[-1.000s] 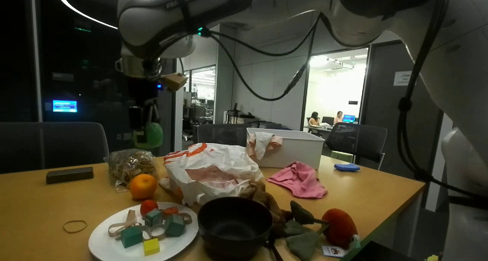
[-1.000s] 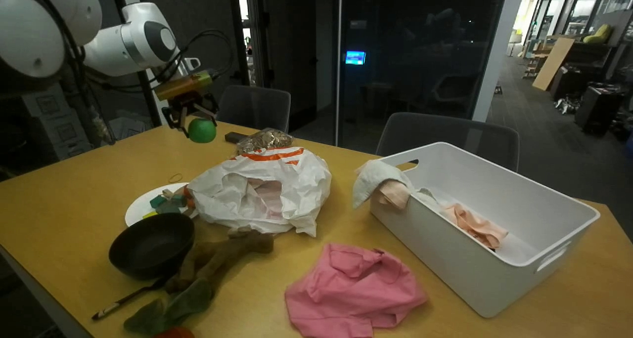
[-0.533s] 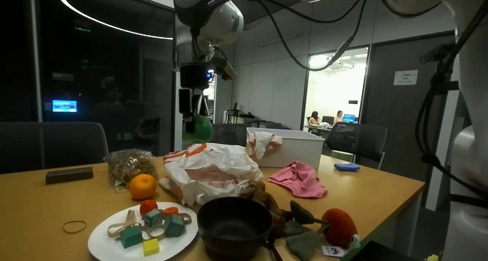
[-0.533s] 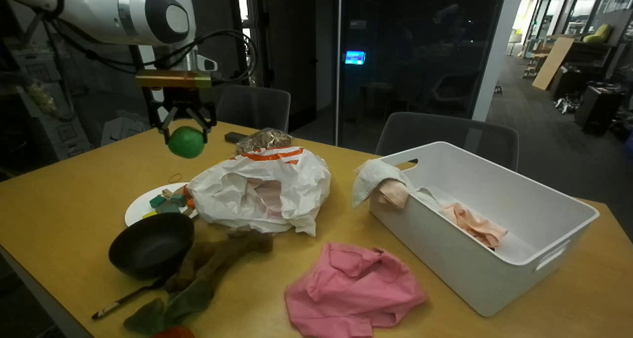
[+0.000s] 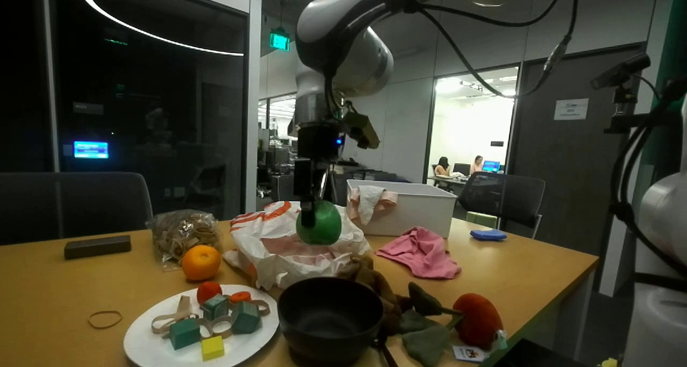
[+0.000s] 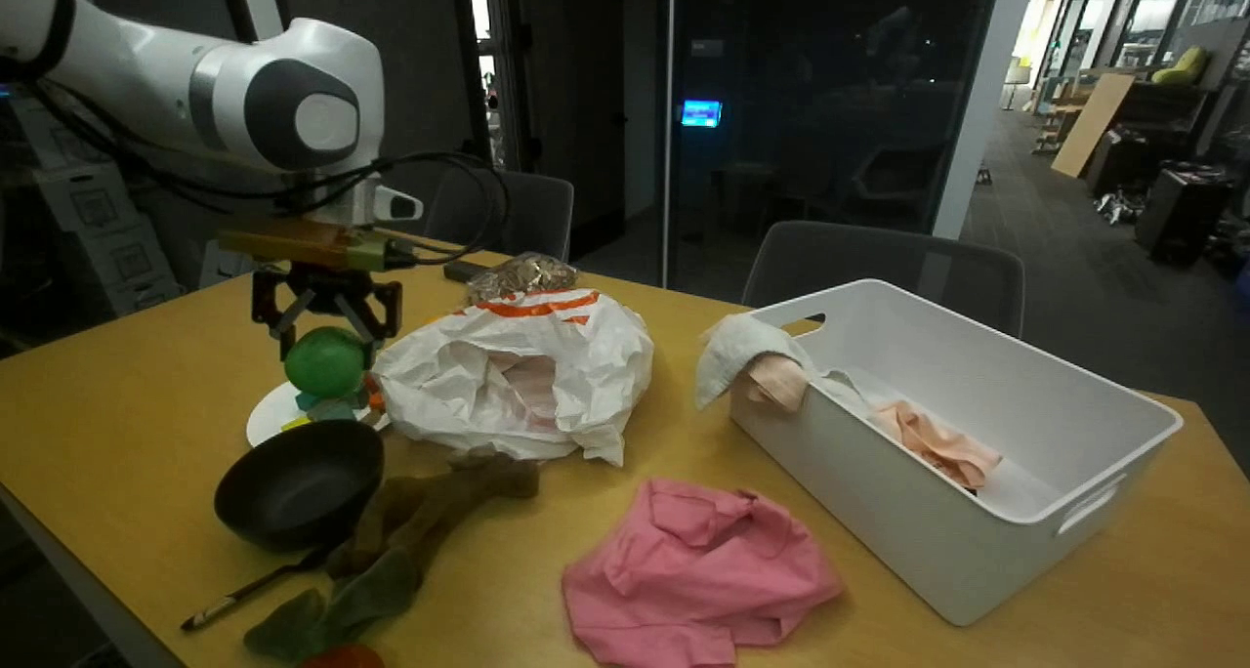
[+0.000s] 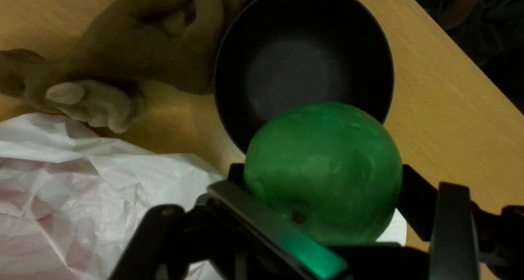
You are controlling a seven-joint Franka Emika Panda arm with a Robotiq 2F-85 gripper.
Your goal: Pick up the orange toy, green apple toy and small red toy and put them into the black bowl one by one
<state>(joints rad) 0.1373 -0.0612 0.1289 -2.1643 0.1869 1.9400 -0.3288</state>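
While lying at left on table in exterior view, just near of clear bag of rubber bands: orange toy. Nearer, on far part of white plate, beside green block: small red toy. Mid-scene, aloft, pinched between jaws of gripper: green apple toy, apart from black bowl; in wrist view, hiding part of bowl rim. Toward right: far, pink cloth; near, large rounded red object.
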